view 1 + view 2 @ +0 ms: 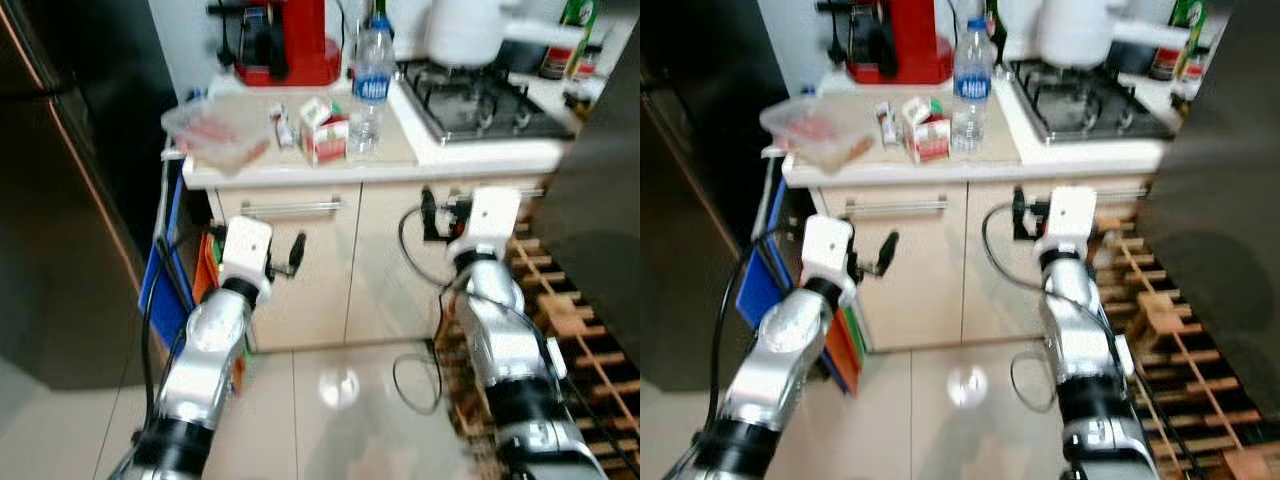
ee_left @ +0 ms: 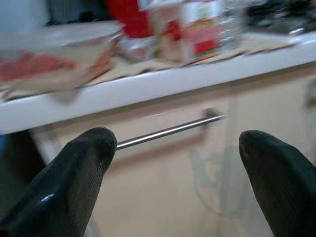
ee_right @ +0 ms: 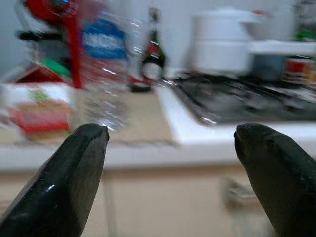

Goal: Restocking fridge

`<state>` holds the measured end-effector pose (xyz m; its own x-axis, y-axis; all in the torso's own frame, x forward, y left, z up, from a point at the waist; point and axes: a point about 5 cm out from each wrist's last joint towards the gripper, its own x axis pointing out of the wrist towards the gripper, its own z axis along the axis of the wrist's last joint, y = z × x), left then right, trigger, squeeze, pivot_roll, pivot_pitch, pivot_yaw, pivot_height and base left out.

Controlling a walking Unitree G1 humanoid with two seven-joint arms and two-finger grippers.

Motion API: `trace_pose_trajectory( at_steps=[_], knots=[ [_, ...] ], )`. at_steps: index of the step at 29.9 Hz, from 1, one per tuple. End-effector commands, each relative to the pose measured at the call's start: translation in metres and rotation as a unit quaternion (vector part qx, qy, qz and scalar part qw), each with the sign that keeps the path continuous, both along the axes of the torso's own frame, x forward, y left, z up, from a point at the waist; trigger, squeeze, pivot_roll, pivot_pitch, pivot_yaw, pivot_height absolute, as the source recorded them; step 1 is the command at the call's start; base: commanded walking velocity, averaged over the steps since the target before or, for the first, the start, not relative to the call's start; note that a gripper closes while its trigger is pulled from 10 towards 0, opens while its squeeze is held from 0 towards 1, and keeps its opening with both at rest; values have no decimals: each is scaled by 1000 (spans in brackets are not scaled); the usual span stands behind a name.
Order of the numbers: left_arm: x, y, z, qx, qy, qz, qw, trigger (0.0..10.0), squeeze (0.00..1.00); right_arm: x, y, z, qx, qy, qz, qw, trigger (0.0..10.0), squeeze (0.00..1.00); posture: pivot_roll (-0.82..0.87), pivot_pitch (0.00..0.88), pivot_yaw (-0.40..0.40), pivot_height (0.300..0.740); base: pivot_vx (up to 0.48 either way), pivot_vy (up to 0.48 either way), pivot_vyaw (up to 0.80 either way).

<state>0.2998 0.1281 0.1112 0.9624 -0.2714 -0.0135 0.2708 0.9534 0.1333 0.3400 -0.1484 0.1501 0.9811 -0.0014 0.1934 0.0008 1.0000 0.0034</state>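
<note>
On the counter (image 1: 400, 155) stand a clear water bottle (image 1: 372, 85) with a blue label, a red-and-white carton (image 1: 325, 130) and a clear tub of red food (image 1: 215, 135). The dark fridge (image 1: 60, 200) stands shut at the left. Both arms are raised in front of the cabinet, at about counter height. My left gripper (image 2: 175, 143) is open and empty, facing the drawer under the tub (image 2: 49, 64). My right gripper (image 3: 170, 136) is open and empty, level with the counter edge, with the bottle (image 3: 103, 64) ahead of it.
A red coffee machine (image 1: 290, 40) stands at the back of the counter, with a gas hob (image 1: 480, 100) and a white pot (image 1: 465, 30) to the right. A wooden rack (image 1: 560, 320) fills the lower right. Blue and orange items (image 1: 165, 270) are wedged between fridge and cabinet.
</note>
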Motion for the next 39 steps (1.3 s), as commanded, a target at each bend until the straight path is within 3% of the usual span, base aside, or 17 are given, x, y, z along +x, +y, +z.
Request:
trace_pose_trajectory(
  at_steps=[1,9,14,21,27,34,39],
  knots=[
    [1,2,4,-2,-9,4,1000,10000,0,4,9,20,4,-31,20,999,10000,51,-25,0,23,730,480,0,0],
    [-4,-6,6,-9,-20,1,1000,10000,0,8,24,57,21,-81,66,994,10000,43,-11,0,19,730,480,0,0],
    [-3,-5,7,-2,-28,5,1000,10000,0,2,27,84,18,-119,82,989,10000,43,-10,0,16,730,0,0,0],
    [-3,-11,5,-5,-25,2,1000,10000,0,-3,22,73,15,-90,77,993,10000,43,-28,0,15,730,0,0,0],
    [-2,-11,5,-6,-25,2,1000,10000,0,-3,22,83,22,-94,76,992,10000,43,-29,0,17,730,0,0,0],
    [-1,-13,2,-3,-13,-3,1000,10000,0,13,14,88,19,-86,54,995,10000,43,-25,0,16,730,0,0,0],
    [-2,-17,-9,25,16,-32,999,10000,0,33,3,86,24,-54,18,998,10000,35,-15,0,11,730,0,0,0]
  ],
)
